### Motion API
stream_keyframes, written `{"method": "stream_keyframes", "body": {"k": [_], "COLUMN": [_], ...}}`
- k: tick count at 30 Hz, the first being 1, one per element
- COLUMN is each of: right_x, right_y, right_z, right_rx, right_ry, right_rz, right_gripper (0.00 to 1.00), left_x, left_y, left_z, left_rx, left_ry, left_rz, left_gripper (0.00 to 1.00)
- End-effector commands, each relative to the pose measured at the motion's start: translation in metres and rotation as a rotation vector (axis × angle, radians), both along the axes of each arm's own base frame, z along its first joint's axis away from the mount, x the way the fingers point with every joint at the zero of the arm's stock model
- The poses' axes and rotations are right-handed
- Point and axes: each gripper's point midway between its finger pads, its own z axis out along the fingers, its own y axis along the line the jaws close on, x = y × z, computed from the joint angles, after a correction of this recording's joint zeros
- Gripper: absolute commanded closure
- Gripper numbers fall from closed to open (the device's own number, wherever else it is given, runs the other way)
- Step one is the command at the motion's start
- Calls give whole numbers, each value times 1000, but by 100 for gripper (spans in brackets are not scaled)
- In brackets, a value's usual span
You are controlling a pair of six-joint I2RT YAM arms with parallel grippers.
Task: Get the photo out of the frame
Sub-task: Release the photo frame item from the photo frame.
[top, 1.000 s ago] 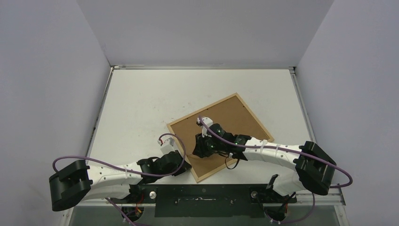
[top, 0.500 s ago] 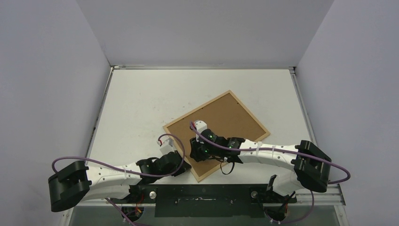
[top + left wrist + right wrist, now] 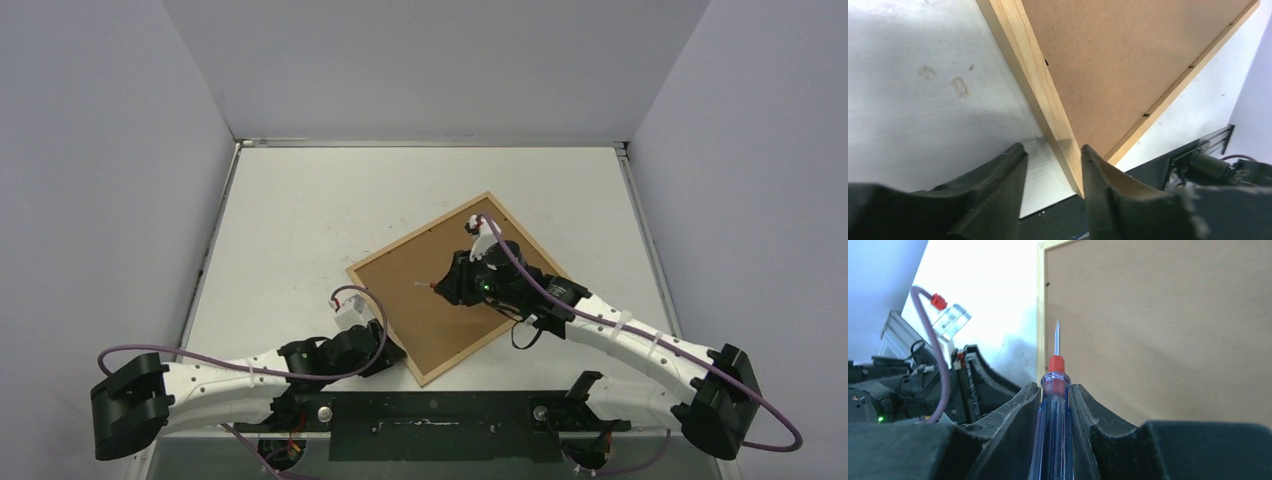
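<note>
Left claw (image 3: 1050, 148) is loosening off the frame (image 3: 420, 231)'s near-left edge, jaws now apart. Right claw (image 3: 1054, 387), gripping the screwdriver (image 3: 1054, 412), is lifting away over the backing (image 3: 420, 310). Frame is lying face-down near the surface (image 3: 300, 200)'s near edge, photo not out yet.

No writing, brand or number is legible on the frame (image 3: 1030, 75), its backing panel (image 3: 1173, 330) or the screwdriver (image 3: 1053, 410).

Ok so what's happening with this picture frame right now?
The frame lies face down on the table, brown backing panel up. The left gripper straddles its wooden edge near the closest corner, jaws apart. The right gripper holds a screwdriver, tip over the backing panel, which is not lifted out yet.
</note>
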Motion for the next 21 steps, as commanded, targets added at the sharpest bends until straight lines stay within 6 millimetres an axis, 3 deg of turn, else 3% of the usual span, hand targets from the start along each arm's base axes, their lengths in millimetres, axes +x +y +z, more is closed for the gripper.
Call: {"method": "stream_keyframes", "body": {"k": [1, 3, 7, 11, 21], "right_x": [4, 6, 13, 13, 13], "right_y": [-24, -31, -43, -45, -47], "right_z": [-5, -9, -11, -12, -12], "right_rx": [8, 15, 41, 49, 50], "right_ry": [36, 46, 61, 68, 72], "right_rz": [-52, -78, -127, -129, -130], "right_gripper": [100, 100, 100, 100, 100], "left_x": [-12, -4, 10, 19, 44], "left_y": [47, 49, 72, 80, 59], "left_z": [-17, 1, 21, 34, 34], "left_rx": [190, 155, 138, 137, 227], "left_ry": [17, -17, -34, -12, 101], "left_rz": [-12, 42, 191, 250, 270], "left_gripper": [51, 46, 37, 36, 28]}}
